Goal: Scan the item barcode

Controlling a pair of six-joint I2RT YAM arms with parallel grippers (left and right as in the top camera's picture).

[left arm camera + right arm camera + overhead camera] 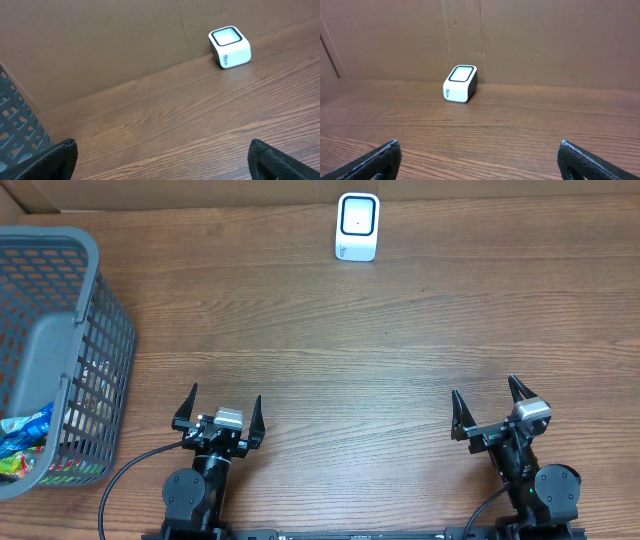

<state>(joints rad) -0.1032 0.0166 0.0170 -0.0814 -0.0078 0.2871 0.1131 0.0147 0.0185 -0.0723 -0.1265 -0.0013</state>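
A grey slatted basket [100, 330] stands well to the left of the scanner [357, 226] and nearer the arms than it. Bright packets [25, 442] lie in the basket's near corner, mostly hidden behind its wall, so neither their long axis nor any barcode can be made out. Nothing stands on the wooden table [330, 350] between the basket and the scanner.

The scanner is a small white box at the table's far edge, just in front of a brown cardboard wall [100, 40]. Its dark-framed window faces upward, and seen from overhead its longer side runs away from the arms.

The left gripper [225, 394] is held well up over the table's near edge, left of the scanner and well apart from it. It points toward the far wall with its fingers spread wide and nothing between them. The right gripper [484, 386], right of the scanner and equally far back, is angled slightly leftward, its fingers likewise spread wide and empty.
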